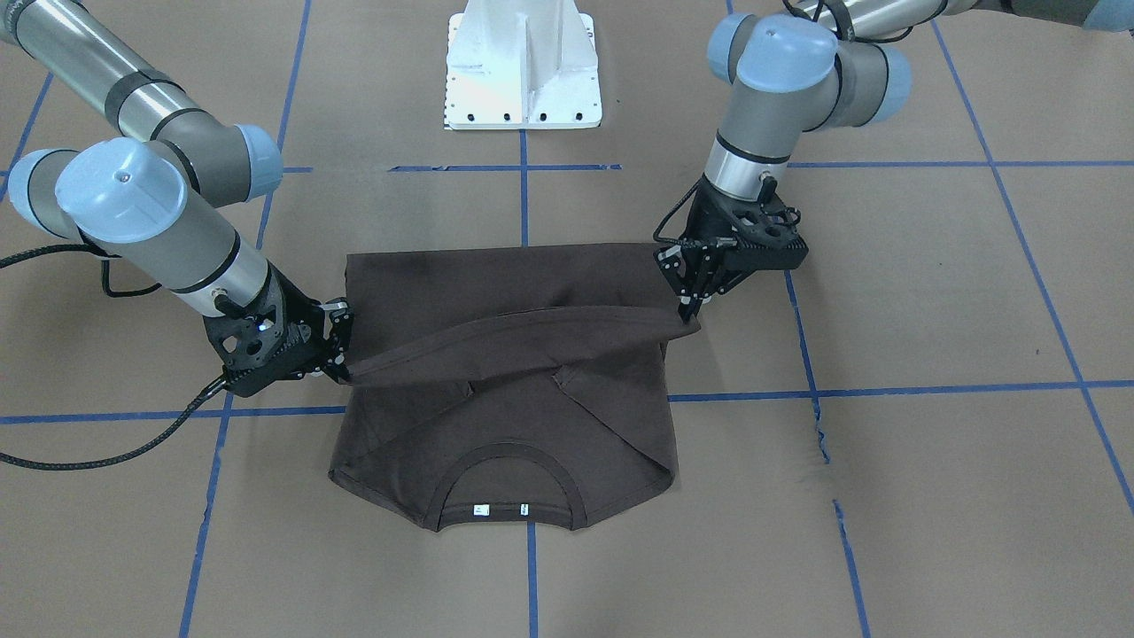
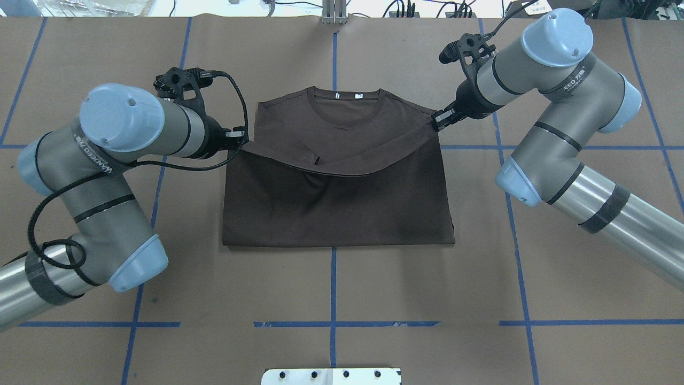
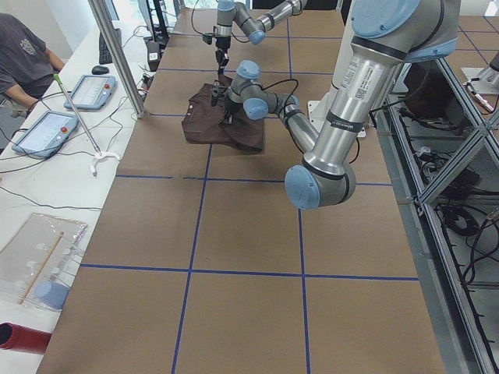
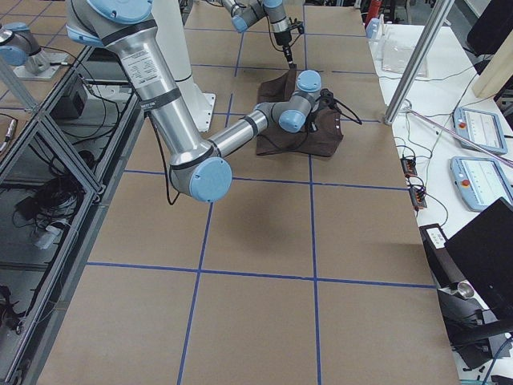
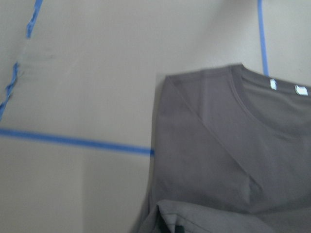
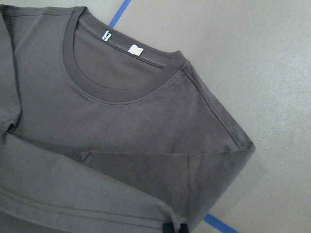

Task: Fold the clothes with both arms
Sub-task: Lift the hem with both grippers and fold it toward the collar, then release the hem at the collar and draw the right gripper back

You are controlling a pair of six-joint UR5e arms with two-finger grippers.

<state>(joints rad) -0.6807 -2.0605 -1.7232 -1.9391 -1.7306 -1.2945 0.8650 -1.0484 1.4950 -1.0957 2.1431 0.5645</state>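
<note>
Left tool (image 2: 241,140) and right tool (image 2: 438,120) each pinch the T-shirt (image 2: 336,208) hem; its white neck labels (image 6: 135,50) are unreadable.

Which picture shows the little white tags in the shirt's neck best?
The right wrist-mounted view: the two white neck labels on the dark brown short-sleeved T-shirt look biggest and sharpest. Left wrist, overhead and front-facing views show them smaller; side views don't resolve them.

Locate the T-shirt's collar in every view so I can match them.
Front-facing: collar bottom centre, at the near edge of the T-shirt.
Overhead: collar top centre.
Exterior left: too small to tell.
Exterior right: too small to tell.
Left wrist: collar upper right.
Right wrist: collar upper left.
Shared landmark: the blue tape line running out from the collar's middle.
</note>
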